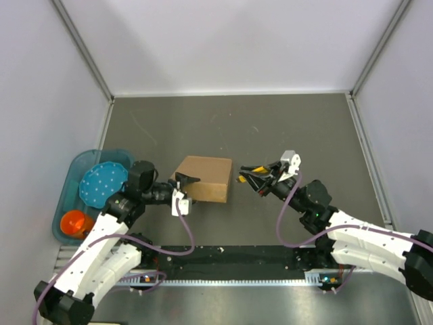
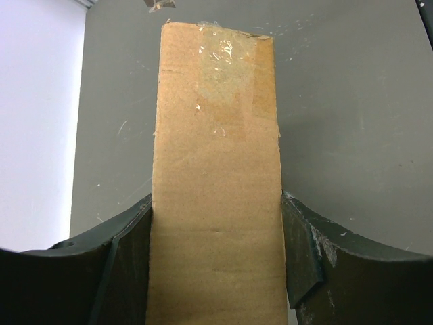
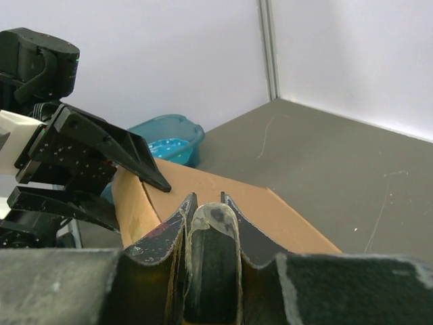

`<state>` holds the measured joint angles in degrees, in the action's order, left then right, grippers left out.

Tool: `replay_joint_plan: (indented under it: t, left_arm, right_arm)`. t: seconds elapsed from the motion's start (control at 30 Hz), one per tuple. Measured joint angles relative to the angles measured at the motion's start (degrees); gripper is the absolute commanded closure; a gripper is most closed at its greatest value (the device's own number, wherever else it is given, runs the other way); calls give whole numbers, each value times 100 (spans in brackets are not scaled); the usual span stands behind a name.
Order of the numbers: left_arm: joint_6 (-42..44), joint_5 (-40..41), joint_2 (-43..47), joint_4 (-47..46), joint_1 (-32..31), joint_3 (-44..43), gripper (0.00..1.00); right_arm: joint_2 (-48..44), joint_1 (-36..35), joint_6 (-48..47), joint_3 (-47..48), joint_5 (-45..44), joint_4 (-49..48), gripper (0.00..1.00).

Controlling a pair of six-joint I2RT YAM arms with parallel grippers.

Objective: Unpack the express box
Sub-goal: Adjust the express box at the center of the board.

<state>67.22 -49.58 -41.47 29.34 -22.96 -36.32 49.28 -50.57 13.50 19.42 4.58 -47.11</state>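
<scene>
Left hand grasping express box | right hand clenched on knife | dark grey table — white walls

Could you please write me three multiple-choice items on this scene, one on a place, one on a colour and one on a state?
1. Where does the teal bin stand? A. at the table's left edge B. in its far right corner C. in its middle
2. What colour is the express box? A. white B. brown C. red
3. How is the left gripper? A. open over bare table B. shut on nothing C. closed on the box's edge
Key: A, it sits by the left wall; B, plain brown cardboard; C, its fingers press both sides of the box.
</scene>
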Motion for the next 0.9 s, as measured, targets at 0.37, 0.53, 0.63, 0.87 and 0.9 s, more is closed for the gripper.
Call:
replay_joint_plan:
  t: [0.37, 0.53, 0.63, 0.87, 0.9]
  left_arm:
    - [-57, -109, -629, 1233, -72, -1259, 100]
    - [-269, -540, -1696, 2988, -120, -3211, 100]
    - [-249, -848, -2159, 3939, -120, -4262, 100]
    - [-111, -1290, -2092, 4498, -120, -4207, 100]
    - [-114, -1342, -2022, 4511, -120, -3974, 100]
  right_arm:
    - [114, 4, -243, 232, -245, 197, 100]
    - [619, 46, -424, 813, -459, 271, 100]
    - [898, 107, -496, 1132, -494, 306, 100]
    - [1209, 203, -457, 1427, -492, 280, 100]
    - [1228, 205, -444, 1432, -494, 282, 100]
